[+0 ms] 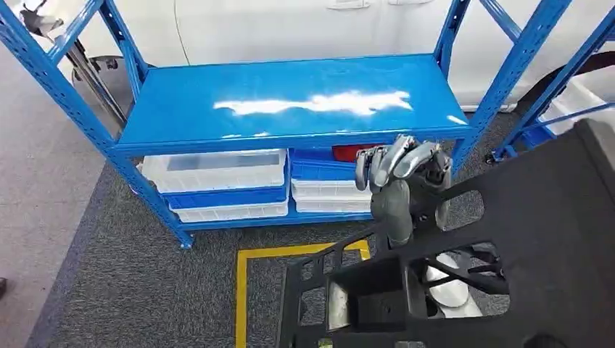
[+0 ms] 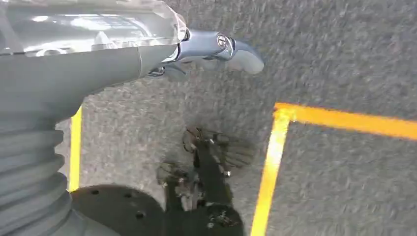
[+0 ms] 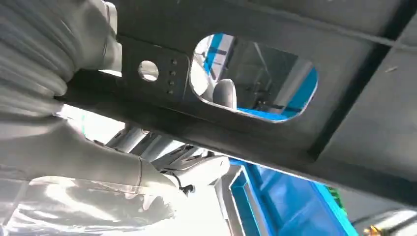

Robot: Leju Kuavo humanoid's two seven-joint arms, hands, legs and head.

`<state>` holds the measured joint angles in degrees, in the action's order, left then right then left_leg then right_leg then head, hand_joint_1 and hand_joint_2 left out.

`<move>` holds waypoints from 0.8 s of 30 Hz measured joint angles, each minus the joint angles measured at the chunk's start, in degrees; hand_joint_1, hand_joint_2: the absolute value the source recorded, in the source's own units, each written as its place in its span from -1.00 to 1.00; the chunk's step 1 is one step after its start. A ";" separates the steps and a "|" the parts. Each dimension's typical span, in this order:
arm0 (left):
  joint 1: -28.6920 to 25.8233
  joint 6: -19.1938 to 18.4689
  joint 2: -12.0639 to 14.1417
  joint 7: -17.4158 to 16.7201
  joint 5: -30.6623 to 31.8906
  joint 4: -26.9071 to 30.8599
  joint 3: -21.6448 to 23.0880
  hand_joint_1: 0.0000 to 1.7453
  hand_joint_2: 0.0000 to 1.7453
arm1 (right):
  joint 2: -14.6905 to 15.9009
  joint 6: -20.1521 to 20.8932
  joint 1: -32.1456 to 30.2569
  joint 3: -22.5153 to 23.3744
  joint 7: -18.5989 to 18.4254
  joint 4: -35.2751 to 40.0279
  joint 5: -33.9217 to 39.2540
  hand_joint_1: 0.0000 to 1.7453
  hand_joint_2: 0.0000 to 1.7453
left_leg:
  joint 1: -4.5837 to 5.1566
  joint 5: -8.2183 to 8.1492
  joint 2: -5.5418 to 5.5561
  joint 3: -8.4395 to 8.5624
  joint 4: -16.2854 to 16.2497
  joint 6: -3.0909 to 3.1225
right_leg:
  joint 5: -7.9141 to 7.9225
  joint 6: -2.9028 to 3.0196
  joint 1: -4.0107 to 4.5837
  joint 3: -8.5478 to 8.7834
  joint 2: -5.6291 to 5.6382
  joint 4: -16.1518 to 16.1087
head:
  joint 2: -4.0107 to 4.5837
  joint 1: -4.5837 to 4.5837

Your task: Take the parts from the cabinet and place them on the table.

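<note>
A large black plastic part [image 1: 540,232] with several cut-out openings fills the lower right of the head view, lifted in front of the blue cabinet [image 1: 290,98]. My right hand [image 1: 402,174] grips its upper left edge, fingers curled over the rim. Seen from the right wrist, the same black part [image 3: 295,39] lies across the hand [image 3: 162,167], with blue shelving showing through an oval hole. My left hand [image 2: 216,49] hangs over the grey carpet, fingers stretched out and nothing in them.
The cabinet's middle shelf is bare and glossy. Below it sit stacked white and blue bins [image 1: 217,174], with more bins [image 1: 326,190] and a red item [image 1: 348,152] beside them. Yellow floor tape [image 1: 243,290] marks a box on the carpet. Another blue rack [image 1: 551,94] stands at right.
</note>
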<state>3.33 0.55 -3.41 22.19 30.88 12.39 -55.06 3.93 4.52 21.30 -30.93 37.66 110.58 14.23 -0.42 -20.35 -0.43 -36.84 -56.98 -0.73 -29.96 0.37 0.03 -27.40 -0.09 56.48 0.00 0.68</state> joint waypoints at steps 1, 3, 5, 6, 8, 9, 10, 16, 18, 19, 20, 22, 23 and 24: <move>-0.06 -0.33 0.09 -0.02 0.35 0.00 0.00 -1.00 1.00 | 0.02 -0.46 1.73 -0.15 -2.45 0.90 1.53 1.00 1.00 | -0.28 -7.27 0.18 -2.60 -6.40 -0.82 | 2.20 1.47 -0.32 -1.76 -0.28 -0.40 | 0.00 -0.66; 0.02 -0.63 0.13 -0.46 0.41 0.00 0.00 -1.00 1.00 | 0.00 0.15 2.76 0.33 -4.19 1.42 2.77 1.00 1.00 | -0.30 -11.11 0.17 -5.08 -18.48 -1.28 | 4.01 1.33 -0.10 -4.26 0.44 -0.09 | 0.00 -0.63; 0.01 -0.70 0.26 -0.70 0.39 0.00 0.00 -1.00 1.00 | 0.00 0.72 3.09 0.63 -4.52 1.68 2.80 1.00 1.00 | -0.30 -7.52 0.35 -0.11 -12.17 -0.99 | 4.57 1.02 -0.12 -5.21 1.19 0.23 | 0.00 -0.63; 0.01 -0.74 0.35 -0.96 0.39 0.00 -0.02 -1.00 1.00 | 0.00 1.05 3.51 0.79 -4.54 1.92 2.78 1.00 1.00 | -0.30 -6.22 1.34 4.00 -5.97 -0.63 | 4.74 0.87 -0.15 -5.61 1.67 0.53 | 0.00 -0.66; -0.07 -0.87 0.59 -1.20 0.48 0.00 -0.15 -1.00 1.00 | 0.00 1.60 4.17 1.01 -4.57 2.10 2.54 1.00 1.00 | -0.38 -7.50 4.15 7.78 0.34 0.05 | 5.18 0.26 -0.03 -6.35 2.36 1.02 | 0.00 -0.52; -0.07 -0.87 0.59 -1.36 0.50 0.00 -0.24 -1.00 1.00 | 0.00 1.71 4.17 1.01 -4.63 2.12 2.43 1.00 1.00 | -0.17 -7.42 3.57 7.64 0.26 0.07 | 5.52 -0.18 -0.20 -6.47 2.80 1.00 | 0.00 -0.68; -0.03 -0.87 0.61 -1.51 0.50 0.00 -0.33 -1.00 1.00 | 0.00 1.79 4.17 1.07 -4.63 2.14 2.36 1.00 1.00 | -0.05 -7.49 3.13 7.56 0.24 0.27 | 5.76 -0.54 -0.33 -6.66 3.33 0.98 | 0.00 -0.61; -0.13 -0.87 0.59 -1.77 0.35 0.00 -0.79 -1.00 1.00 | 0.39 2.01 4.20 1.51 -3.32 2.12 1.25 1.00 1.00 | -0.50 -6.20 -0.52 6.80 1.11 1.95 | -2.24 -2.46 -0.64 -13.66 0.73 15.70 | 0.00 -0.11; -0.26 -0.87 0.61 -1.77 0.35 0.00 -0.81 -1.00 1.00 | 0.81 2.06 4.12 1.55 -3.12 2.12 1.16 1.00 1.00 | -0.49 -6.14 -1.86 6.38 0.82 1.91 | -2.44 -2.83 -0.87 -15.14 0.60 19.27 | 0.00 -0.11; -0.23 -0.87 0.59 -1.77 0.35 0.00 -0.81 -1.00 1.00 | 0.87 2.08 4.08 1.55 -3.10 2.12 1.14 1.00 1.00 | -0.49 -6.18 -2.41 6.35 0.68 1.86 | -0.84 -2.86 -0.92 -13.69 0.35 16.92 | 0.00 -0.11; -0.17 -0.87 0.59 -1.73 0.35 0.00 -0.81 -1.00 1.00 | 0.98 2.12 4.09 1.55 -3.06 2.12 1.09 1.00 1.00 | -0.49 -6.27 -2.94 6.36 0.52 1.73 | 1.61 -2.78 -0.94 -10.91 -0.18 11.91 | 0.00 -0.11; -0.05 -0.92 0.59 -1.68 0.48 0.00 -0.81 -1.00 1.00 | 1.25 2.01 4.08 1.68 -2.82 2.14 0.72 1.00 1.00 | -0.36 -6.60 -3.70 6.47 0.19 1.26 | 4.51 -2.29 -0.69 -5.71 -3.59 1.97 | 0.00 -0.09; -0.05 -0.94 0.61 -1.66 0.52 0.00 -0.81 -1.00 1.00 | 1.44 1.84 4.06 1.82 -2.64 2.14 0.57 1.00 1.00 | 0.19 -6.74 -4.10 6.34 -0.05 0.93 | 4.07 -1.50 -0.01 -5.60 -4.92 1.42 | 0.00 -0.13; -0.08 -1.03 0.63 -1.68 0.55 0.00 -0.81 -1.00 1.00 | 1.68 1.49 4.00 2.03 -2.30 2.14 0.48 1.00 1.00 | 0.12 -6.68 -4.51 6.31 0.03 0.64 | 4.19 -0.93 0.02 -5.92 -3.63 1.52 | 0.00 -0.22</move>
<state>3.25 -0.48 -2.78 20.50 31.43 12.39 -55.87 5.62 6.01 25.31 -28.90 35.36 112.72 14.71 -0.30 -27.03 -4.93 -30.53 -56.95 -0.09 -25.77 -0.56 0.04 -33.32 -3.72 58.00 0.00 0.46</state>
